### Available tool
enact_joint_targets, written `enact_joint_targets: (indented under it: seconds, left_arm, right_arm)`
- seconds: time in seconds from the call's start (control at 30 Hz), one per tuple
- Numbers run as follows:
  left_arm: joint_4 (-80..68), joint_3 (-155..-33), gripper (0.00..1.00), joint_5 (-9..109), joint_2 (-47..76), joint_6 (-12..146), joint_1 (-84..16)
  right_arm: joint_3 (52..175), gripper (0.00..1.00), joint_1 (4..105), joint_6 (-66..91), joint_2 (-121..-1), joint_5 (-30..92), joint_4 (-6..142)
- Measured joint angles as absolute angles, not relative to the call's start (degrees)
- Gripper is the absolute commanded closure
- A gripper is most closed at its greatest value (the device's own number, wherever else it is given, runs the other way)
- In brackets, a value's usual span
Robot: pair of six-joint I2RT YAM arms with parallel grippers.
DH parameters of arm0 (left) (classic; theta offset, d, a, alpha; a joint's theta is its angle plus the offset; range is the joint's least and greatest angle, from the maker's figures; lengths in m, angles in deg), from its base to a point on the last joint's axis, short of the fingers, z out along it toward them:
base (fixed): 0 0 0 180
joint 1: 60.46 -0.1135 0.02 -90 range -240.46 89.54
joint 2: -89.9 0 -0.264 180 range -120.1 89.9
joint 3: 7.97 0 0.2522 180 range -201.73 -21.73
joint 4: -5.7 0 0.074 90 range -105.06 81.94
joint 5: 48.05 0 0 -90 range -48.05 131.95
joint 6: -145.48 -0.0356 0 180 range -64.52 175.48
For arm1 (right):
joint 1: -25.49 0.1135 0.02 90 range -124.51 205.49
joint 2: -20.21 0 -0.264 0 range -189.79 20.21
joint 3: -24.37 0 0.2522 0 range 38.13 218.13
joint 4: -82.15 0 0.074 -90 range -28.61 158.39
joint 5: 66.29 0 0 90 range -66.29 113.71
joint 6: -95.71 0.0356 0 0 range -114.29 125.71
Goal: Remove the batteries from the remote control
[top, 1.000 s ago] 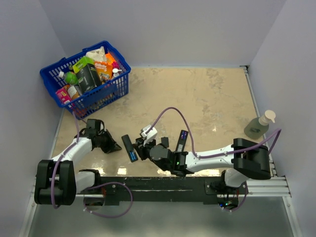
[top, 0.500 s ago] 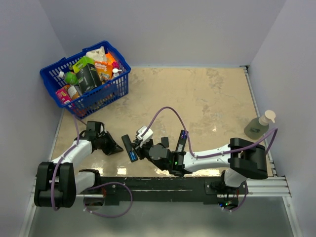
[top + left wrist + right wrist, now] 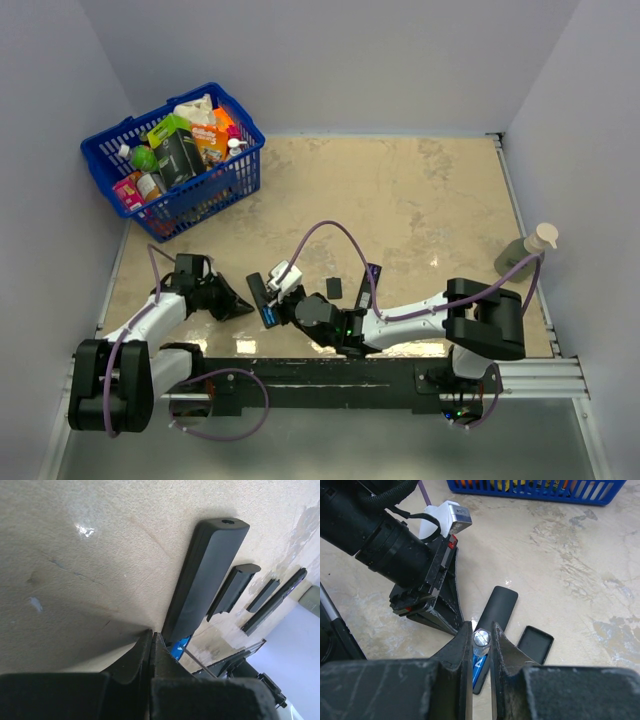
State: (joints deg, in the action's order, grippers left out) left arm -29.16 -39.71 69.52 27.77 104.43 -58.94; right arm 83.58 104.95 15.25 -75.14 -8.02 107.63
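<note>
Right gripper [image 3: 480, 628] pinching a thin silvery tool between nearly closed fingers, at the near end of the black remote [image 3: 497, 605] lying on the desk [image 3: 580, 570], left gripper [image 3: 151, 641] sitting fully closed, empty, just beside the remote.

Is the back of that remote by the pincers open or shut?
Open: a loose cover lies beside the remote, and a blue battery shows at its near end, still in the remote.

battery [image 3: 480, 640]: bright blue | remote [image 3: 496, 611]: black | basket [image 3: 200, 195]: blue | table [image 3: 430, 200]: mottled beige
</note>
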Motion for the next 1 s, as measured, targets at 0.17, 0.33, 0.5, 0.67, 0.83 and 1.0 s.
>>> enact_joint_targets:
  seconds: [0.17,0.33,0.5,0.67,0.83,1.0]
  left_arm:
    - [-29.1,-39.5,1.0,69.8,28.0,104.6,-58.9]
    - [-28.7,-38.6,1.0,70.3,28.9,105.5,-58.9]
    - [-27.9,-38.1,1.0,71.5,28.4,105.9,-58.9]
    - [-27.7,-37.9,1.0,72.2,28.3,105.9,-58.9]
    - [-28.0,-37.5,1.0,72.2,29.3,105.9,-58.9]
    - [-29.0,-36.7,1.0,72.1,31.3,106.0,-58.9]
  right_arm:
    - [83.6,1.0,104.9,14.3,-75.2,-6.8,108.0]
    - [83.4,1.0,104.9,14.3,-75.8,-6.2,109.2]
    - [81.4,1.0,104.9,14.6,-75.8,-5.2,112.6]
    - [79.3,1.0,104.9,14.8,-75.8,-5.0,115.9]
    - [77.9,1.0,105.0,16.0,-75.0,-5.4,116.7]
    - [76.4,1.0,105.0,17.5,-74.1,-5.7,117.0]
